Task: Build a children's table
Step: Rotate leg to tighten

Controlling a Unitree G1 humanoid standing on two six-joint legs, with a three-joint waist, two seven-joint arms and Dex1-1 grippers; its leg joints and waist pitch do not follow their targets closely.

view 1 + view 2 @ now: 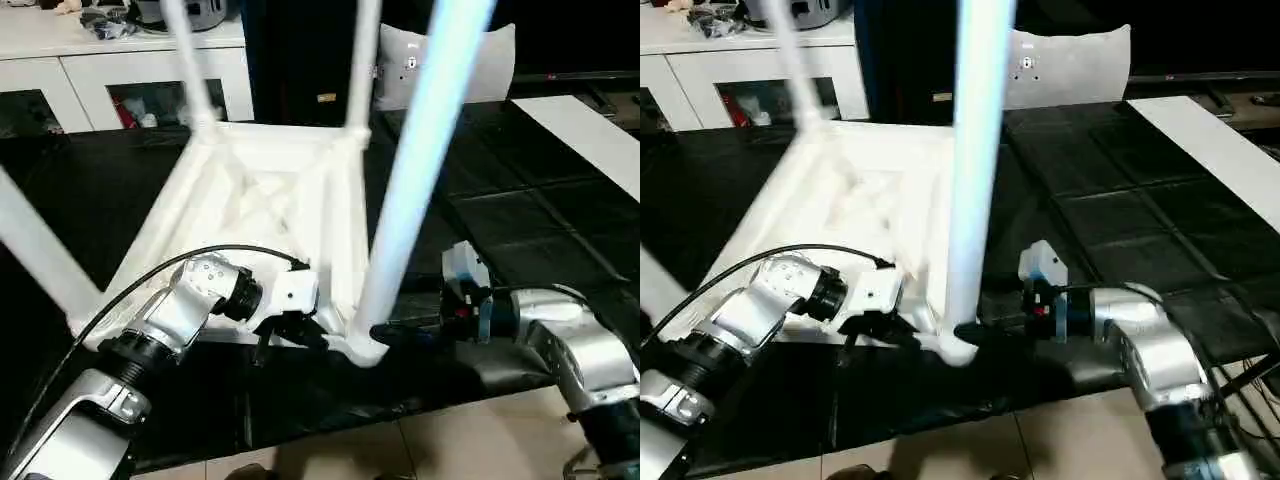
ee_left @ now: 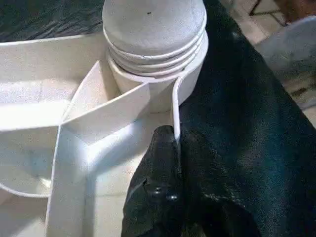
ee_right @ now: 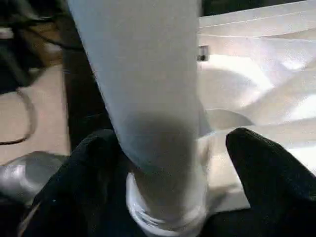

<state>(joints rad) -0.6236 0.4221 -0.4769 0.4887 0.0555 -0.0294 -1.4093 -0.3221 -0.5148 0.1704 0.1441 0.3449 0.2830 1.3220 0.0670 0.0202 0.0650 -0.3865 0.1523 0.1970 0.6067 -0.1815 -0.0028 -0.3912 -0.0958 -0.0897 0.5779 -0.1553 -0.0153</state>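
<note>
The children's table lies upside down on a black mat, its ribbed white tabletop (image 1: 260,190) facing up. White legs stand in its corner sockets: two at the far corners (image 1: 362,60), one at the left (image 1: 35,250), and the nearest leg (image 1: 420,160) in the near right socket. My left gripper (image 1: 290,335) is shut on the thin rim of the tabletop (image 2: 174,113) beside that socket. My right gripper (image 1: 385,332) reaches in from the right. Its black fingers (image 3: 252,158) flank the base of the nearest leg (image 3: 148,89), and a gap shows on one side.
A white cabinet with glass doors (image 1: 120,70) stands at the back left, and a grey-white cushion-like panel (image 1: 470,60) leans at the back. A white board (image 1: 590,130) lies at the right. The mat's near edge meets tiled floor (image 1: 400,450).
</note>
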